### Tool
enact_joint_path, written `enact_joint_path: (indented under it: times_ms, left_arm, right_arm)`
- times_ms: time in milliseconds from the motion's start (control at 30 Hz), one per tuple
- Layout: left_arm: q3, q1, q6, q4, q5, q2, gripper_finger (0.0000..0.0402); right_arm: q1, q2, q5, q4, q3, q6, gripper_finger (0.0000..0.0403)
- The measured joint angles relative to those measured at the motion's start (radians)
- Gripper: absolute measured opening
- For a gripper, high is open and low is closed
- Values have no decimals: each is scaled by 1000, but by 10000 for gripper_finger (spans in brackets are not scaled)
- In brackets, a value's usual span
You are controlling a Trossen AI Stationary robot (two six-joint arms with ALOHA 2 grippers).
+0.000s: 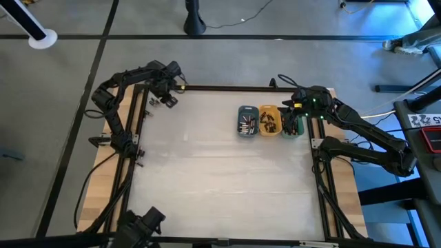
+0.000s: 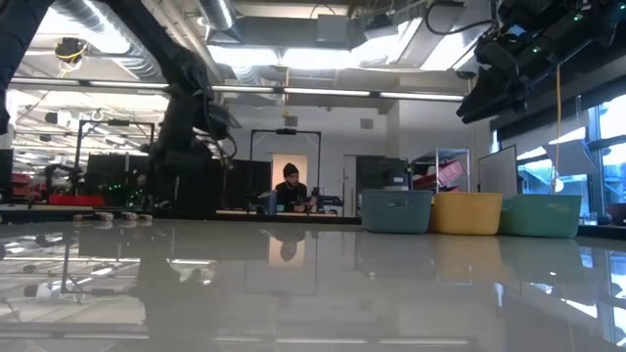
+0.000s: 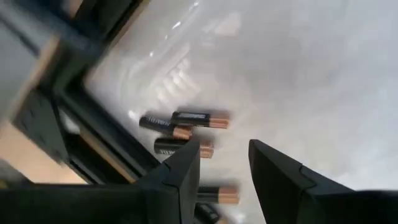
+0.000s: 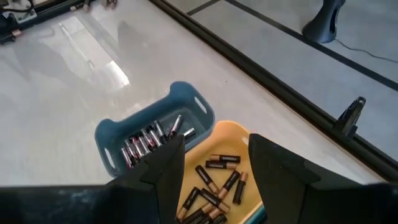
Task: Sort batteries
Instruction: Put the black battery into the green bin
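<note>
While positioned over far left corner of worktop (image 1: 227, 172), left gripper (image 3: 224, 163) is seen with fingers apart, nothing held; loose batteries (image 3: 184, 127) are laid on worktop just beyond fingertips. At worktop far edge, right of centre, three trays are set touching in row: blue tray (image 1: 247, 121) with batteries (image 4: 149, 140), orange tray (image 1: 269, 120) with batteries (image 4: 214, 180), green tray (image 2: 540, 216). Right gripper (image 4: 214, 165) is held above trays, fingers apart, empty.

Black batteries (image 3: 200, 119) with copper ends; slate-blue tray (image 4: 118, 134), orange tray (image 4: 239, 140), green tray (image 2: 540, 215); glossy whitish desk (image 1: 220, 179).
</note>
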Motion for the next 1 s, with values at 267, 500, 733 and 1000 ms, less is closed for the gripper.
enact_joint_path:
  times_ms: [267,500,733,1000]
  left_arm:
    - [-7,-98,545,-54,-66,8,127]
    - [-98,-135,702,-50,-240,38,127]
    - [-162,-129,690,-34,-374,100,127]
    - [-169,-127,702,73,-407,103,127]
  right_arm:
    - [0,0,0,1,0,56,182]
    - [0,0,0,0,0,100,182]
    - [1,0,-8,-2,0,111,182]
    - [1,0,-11,-2,0,130,182]
